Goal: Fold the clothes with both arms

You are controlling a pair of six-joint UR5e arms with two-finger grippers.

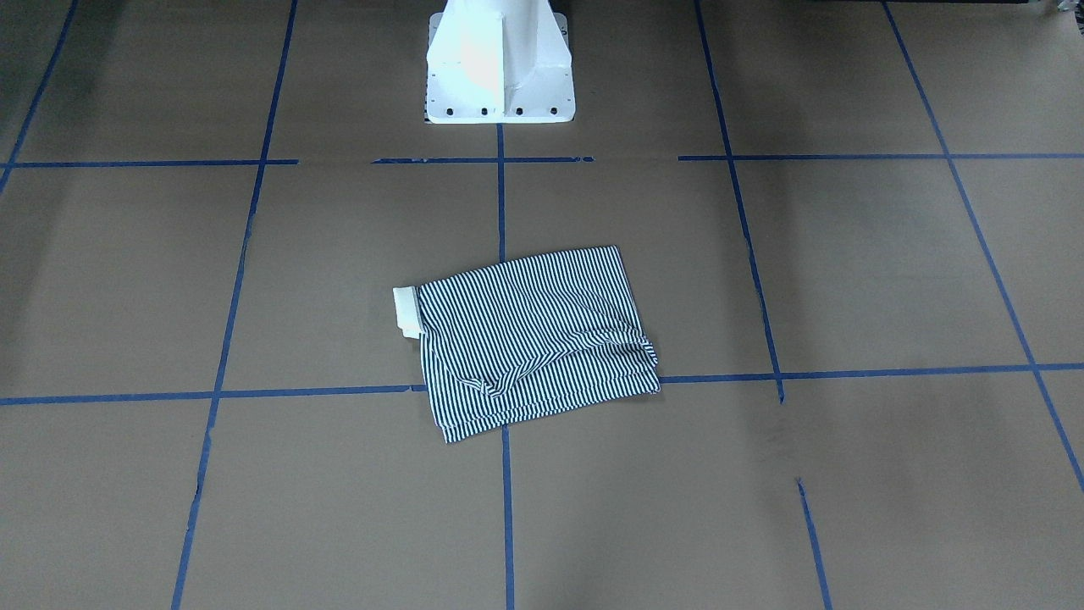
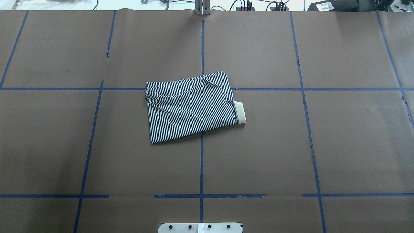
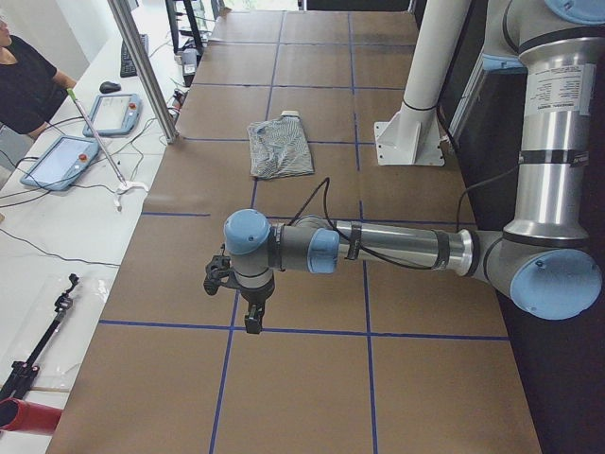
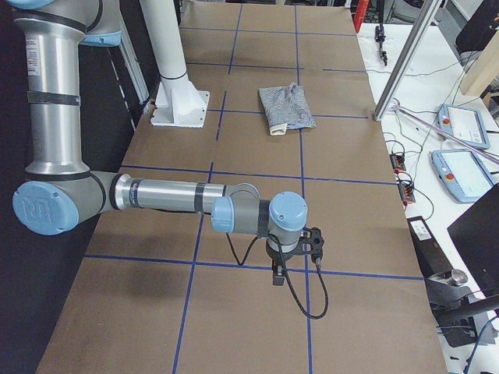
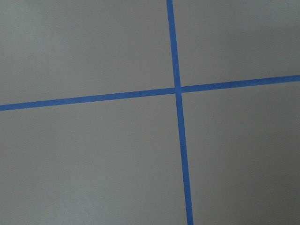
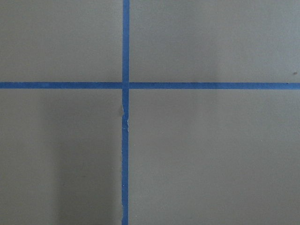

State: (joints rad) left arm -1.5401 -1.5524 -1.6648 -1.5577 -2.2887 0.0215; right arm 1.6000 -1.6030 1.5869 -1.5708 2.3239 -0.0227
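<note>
At the centre of the counter point(image 2: 291, 145), the polo shirt point(image 2: 190, 106) lies folded into a compact rectangle, its collar point(image 2: 239, 112) showing at one edge.
We judge folding essentially complete, with at most some smoothing left. The left gripper point(image 3: 251, 324) and right gripper point(image 4: 278, 276) hover over bare counter, well apart from the shirt. We cannot tell whether they are spread or pressed together.

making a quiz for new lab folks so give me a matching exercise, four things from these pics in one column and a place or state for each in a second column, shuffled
Column A
1. striped shirt
2. cream collar
3. white pedestal base
4. left arm

Column B
a. pokes out at one end of the folded fabric
b. reaches out level above the table, far from the garment
c. lies folded over a crossing of blue tape lines
d. stands upright at the table's edge

Pairs: 1-c, 2-a, 3-d, 4-b
</note>
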